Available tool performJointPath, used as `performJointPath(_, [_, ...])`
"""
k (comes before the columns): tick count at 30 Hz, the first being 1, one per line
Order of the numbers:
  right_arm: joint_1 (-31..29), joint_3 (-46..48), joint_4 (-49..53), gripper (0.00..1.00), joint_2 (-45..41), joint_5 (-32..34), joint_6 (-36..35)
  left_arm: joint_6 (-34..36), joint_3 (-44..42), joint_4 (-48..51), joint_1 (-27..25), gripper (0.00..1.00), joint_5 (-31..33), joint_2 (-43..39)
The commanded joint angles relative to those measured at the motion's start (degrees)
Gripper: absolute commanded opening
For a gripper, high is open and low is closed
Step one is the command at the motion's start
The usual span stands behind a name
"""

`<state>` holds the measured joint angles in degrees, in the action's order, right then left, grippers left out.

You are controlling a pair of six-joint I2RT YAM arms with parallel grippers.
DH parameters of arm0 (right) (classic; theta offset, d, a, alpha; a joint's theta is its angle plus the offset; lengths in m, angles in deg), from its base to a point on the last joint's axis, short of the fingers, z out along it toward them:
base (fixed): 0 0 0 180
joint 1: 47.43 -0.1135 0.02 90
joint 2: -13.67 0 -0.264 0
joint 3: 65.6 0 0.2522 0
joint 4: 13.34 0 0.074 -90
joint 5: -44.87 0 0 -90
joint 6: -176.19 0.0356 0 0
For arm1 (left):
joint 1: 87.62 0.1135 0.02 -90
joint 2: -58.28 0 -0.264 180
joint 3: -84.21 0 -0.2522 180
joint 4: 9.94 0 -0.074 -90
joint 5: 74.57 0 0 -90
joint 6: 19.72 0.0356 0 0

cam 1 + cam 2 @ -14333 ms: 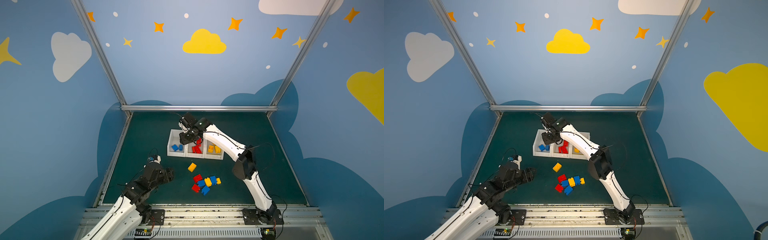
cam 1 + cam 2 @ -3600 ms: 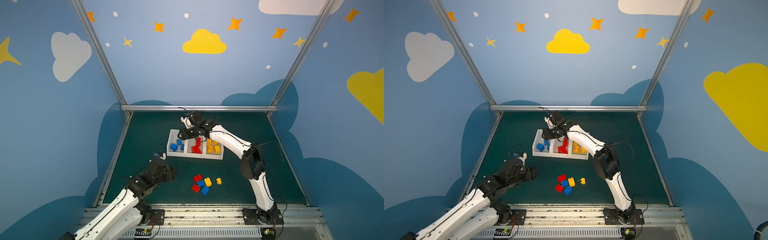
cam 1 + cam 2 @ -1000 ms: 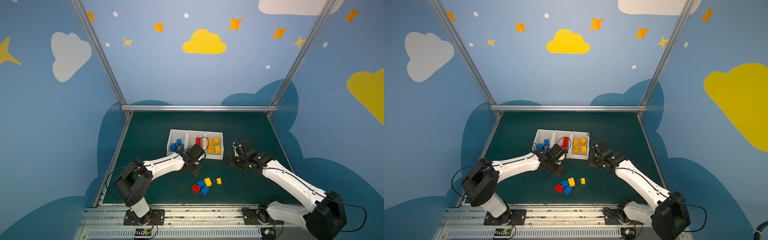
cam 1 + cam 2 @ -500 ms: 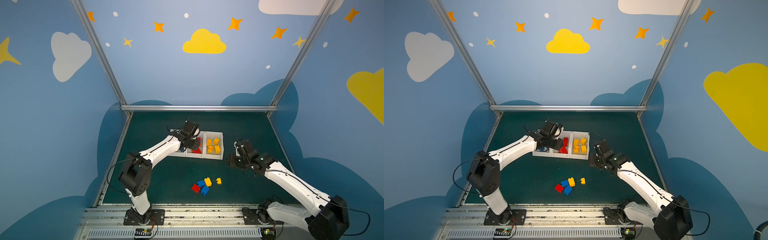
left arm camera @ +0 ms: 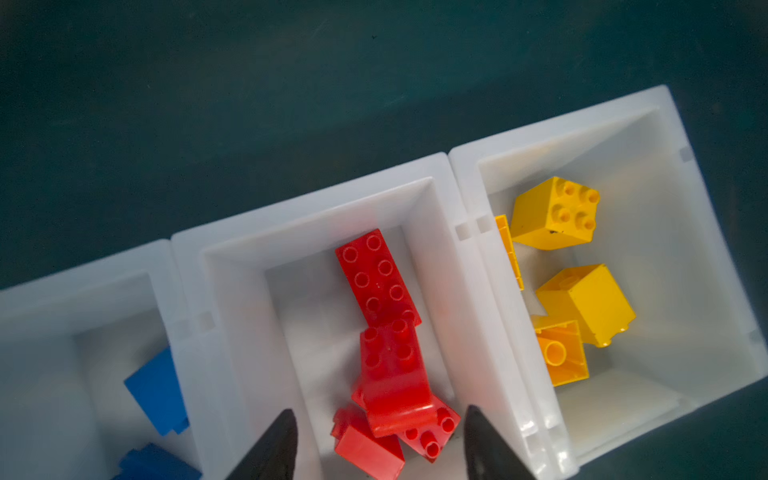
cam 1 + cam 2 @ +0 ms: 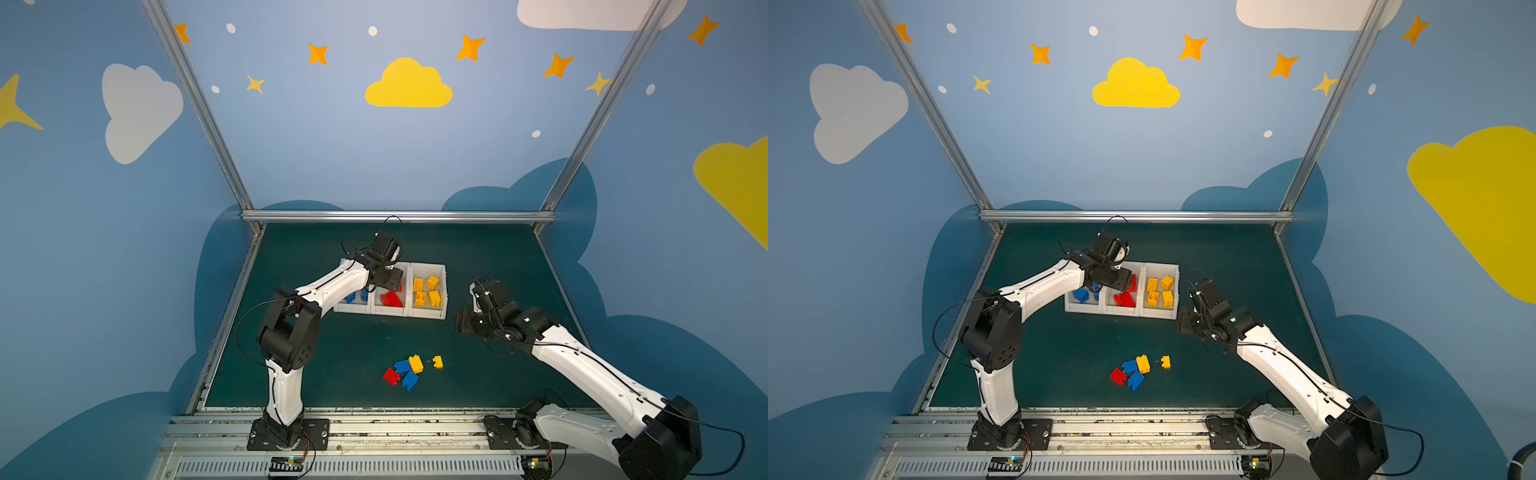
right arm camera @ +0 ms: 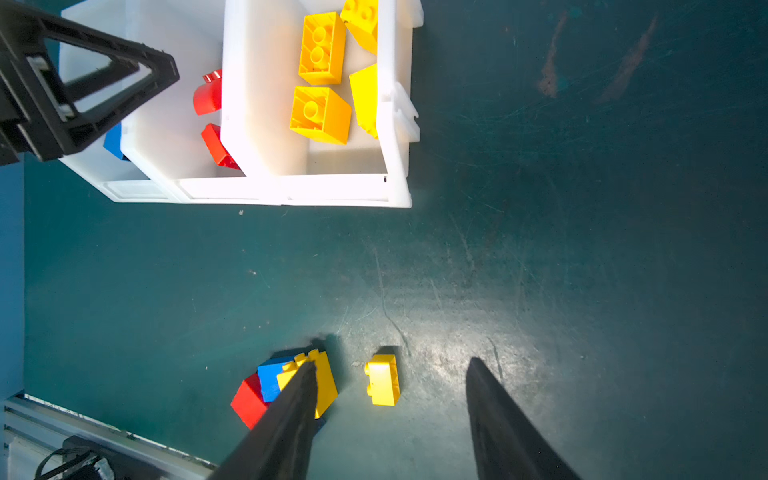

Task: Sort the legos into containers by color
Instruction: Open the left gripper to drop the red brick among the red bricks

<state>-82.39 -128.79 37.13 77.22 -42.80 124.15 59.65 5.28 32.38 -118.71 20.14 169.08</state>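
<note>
Contents of containers [image 6: 428, 314]: red legos [image 5: 378, 278] heaped in the middle bin [image 5: 444, 266], yellow legos [image 5: 552, 216] in the bin on one side of it, blue legos [image 5: 156, 390] in the bin on the other side.

Left gripper [image 5: 378, 415]: jaws apart over the red heap, clamping nothing. I would lift it straight up, clear of the sloping walls.

Loose legos [image 6: 409, 380]: a red, two blue and a yellow, huddled and touching on the table mat [image 7: 582, 249], with a small yellow brick [image 7: 382, 380] just beside them.

Right gripper [image 7: 391, 360]: jaws wide and empty, hovering above that lone yellow. I judge it the next pick. I would straddle its flat sides and stay off the huddle.

Materials: bricks are hard glossy plastic with round studs on top and hollow, tubed undersides. Bins are smooth and milky white. Mat is dark green and scuffed.
</note>
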Motion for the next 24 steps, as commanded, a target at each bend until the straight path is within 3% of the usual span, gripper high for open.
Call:
performJointPath(1, [0.16, 0.87, 0.86, 0.58, -1.33, -0.13, 0.01, -0.17, 0.19, 0.96, 0.33, 0.7, 0.83, -0.95])
performJointPath(13, [-1.6, 1.52, -1.17, 0.57, 1.39, -4.34, -3.1, -2.77, -5.65, -0.67, 0.73, 0.73, -0.4, -7.85])
performJointPath(24, [-12.38, -2.16, 3.01, 0.57, 11.46, -3.47, 0.11, -7.72, -18.13, -3.6, 1.74, 0.75, -2.6, -20.81])
